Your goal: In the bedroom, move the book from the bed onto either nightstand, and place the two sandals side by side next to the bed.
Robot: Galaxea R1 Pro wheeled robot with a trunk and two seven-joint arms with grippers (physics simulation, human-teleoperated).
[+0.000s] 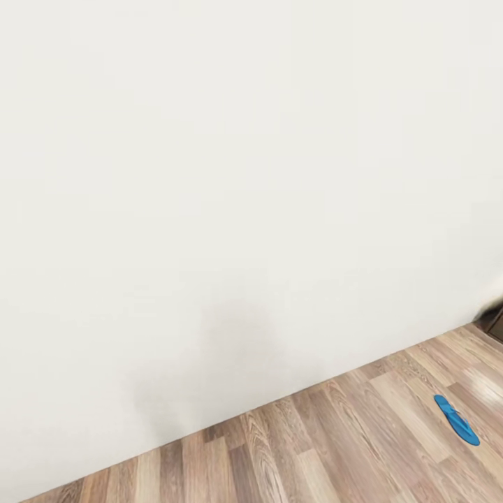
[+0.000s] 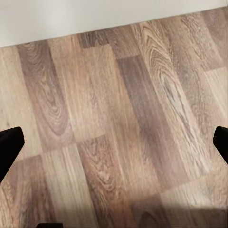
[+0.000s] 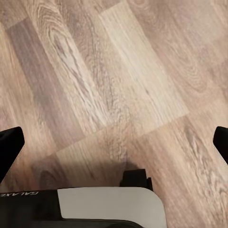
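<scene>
Wall (image 1: 230, 175): plain white, taking up most of the head view; a faint grey shadow falls on it low down, near where it meets the floor.

Floor (image 1: 335, 447): brown wood planks with mixed light and dark grain, running along the foot of the wall.

Sandal (image 1: 456, 420): one bright blue flip-flop, lying flat on the floor at the right of the head view, well away from the wall, with bare planks all round it and nothing touching it.

Dark object (image 1: 494, 320): a brown corner at the far right edge, by the wall; too little of it is in frame to name it.

Left gripper (image 2: 114, 142): two black fingertips (image 2: 10, 142) at opposite edges of the left wrist view, spread wide apart, nothing between them; bare planks below, with a strip of white wall along one edge.

Right gripper (image 3: 114, 142): black fingertips (image 3: 10, 142) likewise set wide apart, holding nothing; planks below.

Robot body (image 3: 109, 206): a white and black panel with lettering, seen beneath the right gripper, casting a shadow on the floor.
</scene>
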